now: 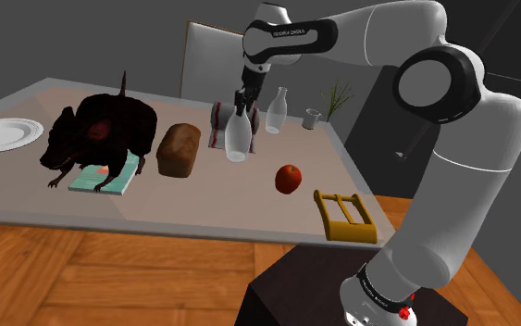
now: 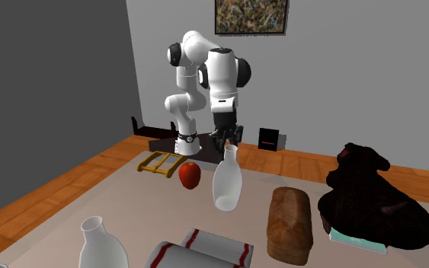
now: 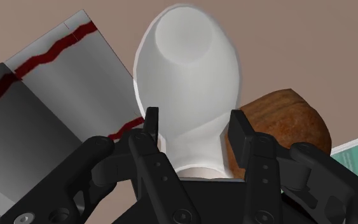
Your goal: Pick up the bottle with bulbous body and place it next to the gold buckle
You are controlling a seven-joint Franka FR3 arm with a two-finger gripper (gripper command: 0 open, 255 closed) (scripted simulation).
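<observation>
Lettering on the arm [image 1: 291, 34] is too small to read. The tool [image 3: 193, 124], its fingers only narrowly apart, clasps the neck of the white bottle [image 1: 237, 139]. The bottle is upright between a loaf [image 1: 179, 148] and a second bottle [image 1: 276, 111], well apart from the gold buckle [image 1: 344, 216] at the table [image 1: 203, 208] edge. Whether its base rests there is unclear.

A brown loaf [image 1: 179, 149] stands beside a dark animal figure [image 1: 101, 130] on a teal book [image 1: 124, 181], red apple [image 1: 288, 178] nearby.

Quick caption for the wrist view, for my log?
Gripper clasps the white bottle by its neck; striped cloth and bread loaf flank it.
</observation>
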